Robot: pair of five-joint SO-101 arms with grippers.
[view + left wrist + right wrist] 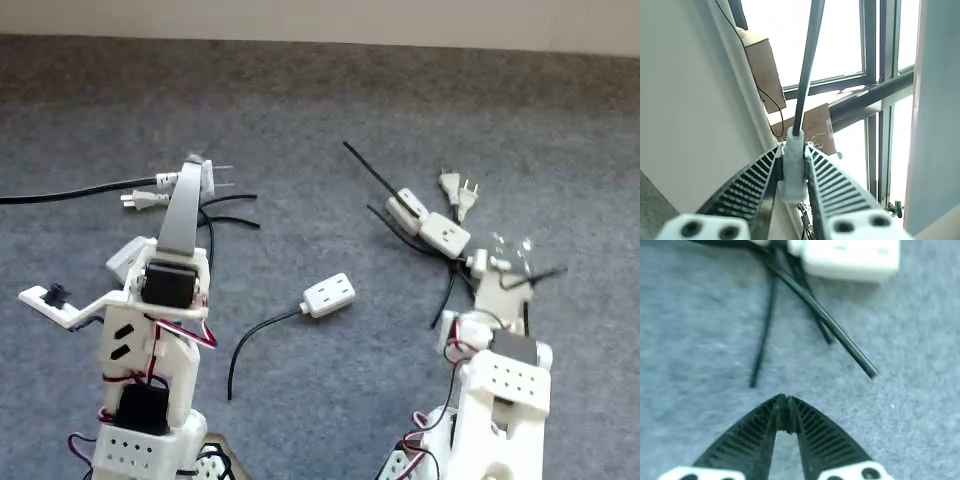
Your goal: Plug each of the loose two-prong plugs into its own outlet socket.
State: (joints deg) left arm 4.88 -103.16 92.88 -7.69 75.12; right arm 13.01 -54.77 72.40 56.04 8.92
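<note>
High view, grey carpet (pixel 300 100) over the table.

Left arm: stands at the left of the frame. Left gripper (pixel 793 148) is closed on a white plug (pixel 792 180), one finger pressed against each side of the plug body. In the high view the plug is held off the carpet in the upper left, with its two prongs pointing toward the right of the frame. Its black cable (pixel 70 192) runs off the left edge.

Second plug (pixel 140 200): loose on the carpet just below that cable and left of the left gripper. Thin black cords curl away to the right of it.

Middle socket (pixel 328 295): white, lies alone at centre frame. Its short black cord curves down and to the left. It is well apart from both grippers.

Right group, upper right of the frame: two white sockets, upper socket (pixel 410 205) and lower socket (pixel 445 235), lie touching or nearly so, and black cords cross beneath them. A third plug (pixel 458 187) lies just right of the upper socket, prongs pointing up-frame, not plugged in.

Right arm: at lower right. Right gripper (pixel 785 410) has its fingertips pressed together with nothing between them, and sits low over the carpet. In the right wrist view a white socket and several cut black cords lie just ahead of the tips, not touching them.
</note>
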